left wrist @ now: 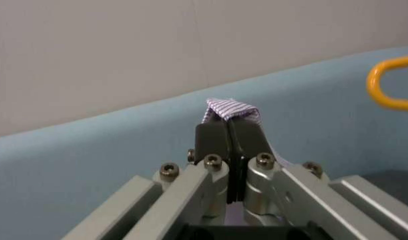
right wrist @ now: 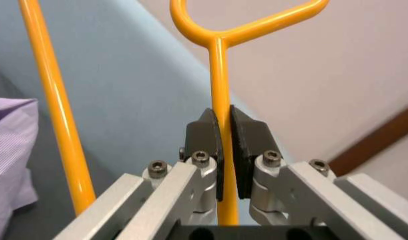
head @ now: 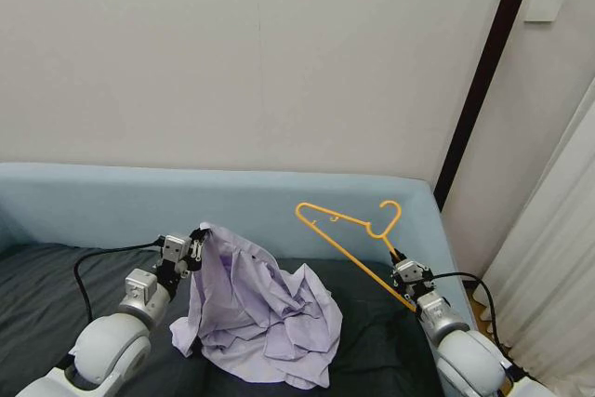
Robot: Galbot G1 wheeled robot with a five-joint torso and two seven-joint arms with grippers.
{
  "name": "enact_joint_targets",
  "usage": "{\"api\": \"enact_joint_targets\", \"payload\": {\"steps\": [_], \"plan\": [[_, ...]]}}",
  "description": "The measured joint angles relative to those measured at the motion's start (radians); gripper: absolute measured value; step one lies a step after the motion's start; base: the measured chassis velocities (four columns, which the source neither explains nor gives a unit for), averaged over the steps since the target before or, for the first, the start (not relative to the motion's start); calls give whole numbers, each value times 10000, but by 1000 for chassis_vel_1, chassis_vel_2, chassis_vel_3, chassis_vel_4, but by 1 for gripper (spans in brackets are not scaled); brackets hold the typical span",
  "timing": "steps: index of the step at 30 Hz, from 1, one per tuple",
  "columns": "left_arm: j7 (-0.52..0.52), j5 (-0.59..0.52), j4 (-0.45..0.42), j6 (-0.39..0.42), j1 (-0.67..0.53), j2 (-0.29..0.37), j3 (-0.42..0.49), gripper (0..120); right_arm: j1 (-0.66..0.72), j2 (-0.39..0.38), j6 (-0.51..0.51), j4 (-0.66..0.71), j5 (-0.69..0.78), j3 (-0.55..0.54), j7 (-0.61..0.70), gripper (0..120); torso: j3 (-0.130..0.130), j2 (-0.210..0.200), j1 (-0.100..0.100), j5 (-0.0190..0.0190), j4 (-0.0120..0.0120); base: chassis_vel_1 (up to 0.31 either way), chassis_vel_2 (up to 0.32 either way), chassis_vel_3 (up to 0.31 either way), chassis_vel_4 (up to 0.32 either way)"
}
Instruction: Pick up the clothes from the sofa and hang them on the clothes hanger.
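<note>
- shirt (head: 265,323): pale lilac with fine stripes. One edge is raised at the left, and the rest lies in a crumpled heap on the dark seat cushion (head: 37,276) of the sofa (head: 93,197), near the middle of the scene.
- left gripper (head: 193,250): at the left, well above the seat, with its jaws pressed together on a fold of the shirt. In the left wrist view a tuft of striped cloth pokes out past the fingertips.
- hanger (head: 349,230): orange and held in the air at the right, in front of the light-blue backrest (head: 279,206). It is tilted, with the hook uppermost. Its free shoulder reaches left toward the raised edge of the shirt but is apart from it.
- right gripper (head: 400,265): low at the right, clamped on the hanger's other shoulder just below the hook. The right wrist view shows the rod pinched between the two pads.
- step in hand (judgement): both items are gripped, one per arm. The shirt is only partly off the sofa and has not yet been put on the hanger.
- next move calls for (judgement): raise the shirt so the cloth hangs free and an opening shows, then bring the hanger's free shoulder into the neck or a sleeve.
- unresolved: the cloth is bunched, so which part of the shirt the left gripper holds cannot be told.
</note>
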Motion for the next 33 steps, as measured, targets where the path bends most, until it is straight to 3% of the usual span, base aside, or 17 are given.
{"api": "enact_joint_targets", "payload": {"steps": [12,17,23,33], "plan": [[-294,-557,-879,310,645,-50,-252,0,-1141,468,-81,720,-3306,-924,768,4,0,0,0,-1,-2,0,0,0,0],[-333,-566,-1124,332,885,-142,-334,0,-993,721,-146,558,-3589,-1524,779,4,1,1,0,-1,0,0,0,0,0],[-357,-539,-1288,352,1079,-247,-345,0,-479,1457,-1140,270,-3112,-2225,984,4,1,1,0,-1,0,0,0,0,0],[-358,-499,-1387,352,1185,-583,-87,0,59,2215,-1225,-333,-3407,-2848,1018,4,1,0,2,-2,-1,0,0,0,0]]}}
